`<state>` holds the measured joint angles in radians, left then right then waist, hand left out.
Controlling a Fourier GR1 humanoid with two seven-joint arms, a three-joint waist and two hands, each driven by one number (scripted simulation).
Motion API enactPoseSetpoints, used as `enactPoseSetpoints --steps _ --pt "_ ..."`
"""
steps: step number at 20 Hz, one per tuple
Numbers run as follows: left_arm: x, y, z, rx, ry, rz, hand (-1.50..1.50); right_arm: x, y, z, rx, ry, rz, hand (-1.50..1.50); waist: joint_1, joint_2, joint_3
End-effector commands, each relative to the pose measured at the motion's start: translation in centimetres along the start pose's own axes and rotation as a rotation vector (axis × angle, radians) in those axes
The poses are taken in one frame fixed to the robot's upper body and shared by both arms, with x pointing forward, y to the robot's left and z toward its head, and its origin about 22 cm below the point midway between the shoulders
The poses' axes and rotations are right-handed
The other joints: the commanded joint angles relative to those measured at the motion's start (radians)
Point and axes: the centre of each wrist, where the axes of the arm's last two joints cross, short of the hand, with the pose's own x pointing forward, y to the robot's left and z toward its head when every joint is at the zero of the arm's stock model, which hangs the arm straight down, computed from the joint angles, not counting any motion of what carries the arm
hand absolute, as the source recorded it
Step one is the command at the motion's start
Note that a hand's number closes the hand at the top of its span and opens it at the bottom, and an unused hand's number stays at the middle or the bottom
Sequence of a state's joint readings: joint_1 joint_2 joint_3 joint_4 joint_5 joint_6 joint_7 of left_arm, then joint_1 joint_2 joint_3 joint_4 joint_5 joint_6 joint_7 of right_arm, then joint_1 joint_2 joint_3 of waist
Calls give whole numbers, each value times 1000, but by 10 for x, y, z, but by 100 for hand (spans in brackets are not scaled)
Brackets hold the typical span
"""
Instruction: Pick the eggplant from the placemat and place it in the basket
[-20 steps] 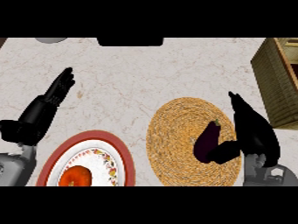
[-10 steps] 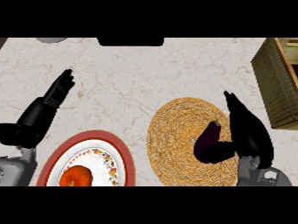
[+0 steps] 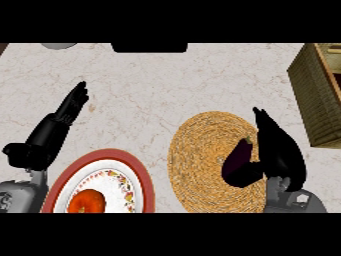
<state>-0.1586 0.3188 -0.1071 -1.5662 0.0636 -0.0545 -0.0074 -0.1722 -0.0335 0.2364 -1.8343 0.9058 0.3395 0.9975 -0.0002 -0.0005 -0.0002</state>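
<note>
– Fingers (image 3: pixel 267 127) of the right hand (image 3: pixel 280 155) are noted stretched almost straight along the eggplant (image 3: pixel 236 160). The thumb is set against its lower end. No closed hold is seen.
– Eggplant's place?
– It is logged lying on the placemat (image 3: pixel 199 150), right of the mat's middle, close to the palm. The grasp step is judged to be in hand, not yet made.
– What is called for next?
– The fingers are to be curled round the eggplant. A lift and a carry up and right of the placemat to the basket (image 3: pixel 313 100) would follow, with its near wall to be cleared.
– Other things?
– Just left of the placemat a red-rimmed plate (image 3: pixel 110 152) with a red-orange fruit (image 3: pixel 86 201) is recorded. Further left, the left hand (image 3: pixel 53 132) is held open, straight-fingered and empty. Beyond the placemat, at the bench's (image 3: pixel 165 85) far edge, a dark object (image 3: pixel 149 47) is noted. Nothing is seen standing between placemat and basket.
</note>
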Motion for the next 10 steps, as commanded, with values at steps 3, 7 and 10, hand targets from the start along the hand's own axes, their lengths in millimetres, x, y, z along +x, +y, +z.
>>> enactPoseSetpoints --steps 3,7,10 --pt "14 -12 -1 -19 -25 -16 0 19 17 -9 29 86 55 -150 5 0 0" --pt "19 -3 4 -3 -19 -3 0 6 16 -18 33 101 75 -150 2 0 0" --pt "-2 -4 -10 10 0 12 0 10 23 -25 47 115 57 -150 0 1 0"
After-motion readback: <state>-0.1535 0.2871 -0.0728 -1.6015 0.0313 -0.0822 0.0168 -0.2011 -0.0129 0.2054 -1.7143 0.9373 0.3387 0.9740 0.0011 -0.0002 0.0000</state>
